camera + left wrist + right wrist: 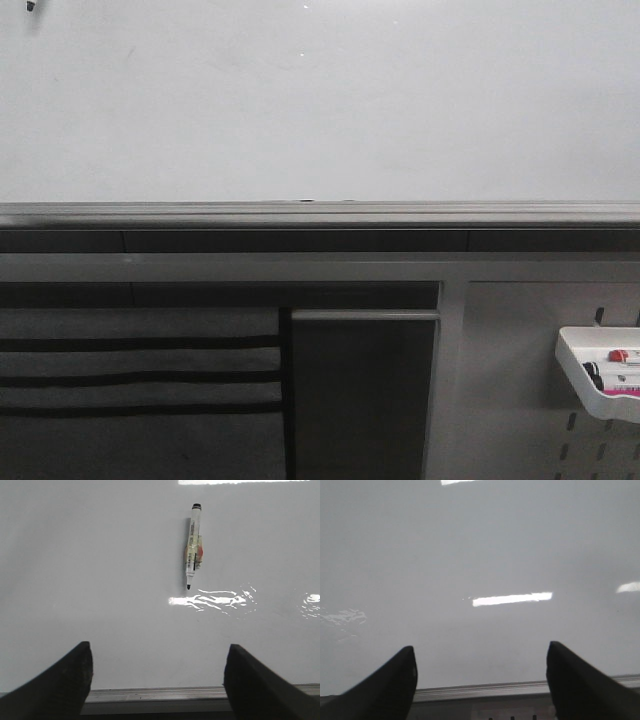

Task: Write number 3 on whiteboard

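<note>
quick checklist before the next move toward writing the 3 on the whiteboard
1. Marker located: ok. A marker, tip uncapped, lies on the whiteboard ahead of the left gripper.
2. Left gripper free to grasp: ok, open and holding nothing.
3. Right gripper free: ok, open and holding nothing.
4. Marker in hand: not ok, neither gripper touches it.
5. Number 3 written: not ok, no digit shows in any view.
6. Marker has ink: cannot tell.

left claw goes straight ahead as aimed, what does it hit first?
Likely the glossy white whiteboard itself. The open left claw points at bare board; the black-tipped marker lies off-centre ahead. Depth unclear.
</note>
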You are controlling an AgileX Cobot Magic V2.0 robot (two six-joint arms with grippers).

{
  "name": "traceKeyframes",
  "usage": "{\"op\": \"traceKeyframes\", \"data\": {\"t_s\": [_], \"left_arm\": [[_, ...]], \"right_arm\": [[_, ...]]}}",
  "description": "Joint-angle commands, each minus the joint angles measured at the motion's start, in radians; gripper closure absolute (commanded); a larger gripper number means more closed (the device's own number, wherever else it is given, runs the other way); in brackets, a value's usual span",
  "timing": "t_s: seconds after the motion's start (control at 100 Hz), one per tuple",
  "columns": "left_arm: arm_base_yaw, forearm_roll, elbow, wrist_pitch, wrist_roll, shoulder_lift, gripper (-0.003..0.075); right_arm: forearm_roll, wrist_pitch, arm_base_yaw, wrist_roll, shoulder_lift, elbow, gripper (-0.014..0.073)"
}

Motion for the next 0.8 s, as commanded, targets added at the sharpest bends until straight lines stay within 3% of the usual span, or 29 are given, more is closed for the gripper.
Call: {"op": "traceKeyframes", "data": {"t_s": [0.0,0.27,0.42,0.61,0.79], "left_arm": [[0.002,-0.009,-0.029,-0.074,-0.011,0.02,0.0206],[0.002,-0.027,-0.029,-0.098,-0.011,0.03,0.0207],[0.002,-0.029,-0.05,-0.103,0.007,0.092,0.0208],[-0.029,-0.094,-0.129,-0.107,0.13,0.258,0.0208],[-0.079,-0.095,-0.214,-0.127,0.148,0.466,0.0208]], "right_arm": [[-0.01,-0.088,-0.006,-0.002,0.021,-0.034,0.0104],[0.007,-0.091,-0.006,-0.007,0.029,-0.034,0.0104],[0.007,-0.064,-0.006,-0.166,0.075,-0.065,0.0104],[0.023,-0.065,0.005,-0.197,0.138,-0.117,0.0104],[0.058,-0.095,0.071,-0.197,0.191,-0.13,0.0104]]}}
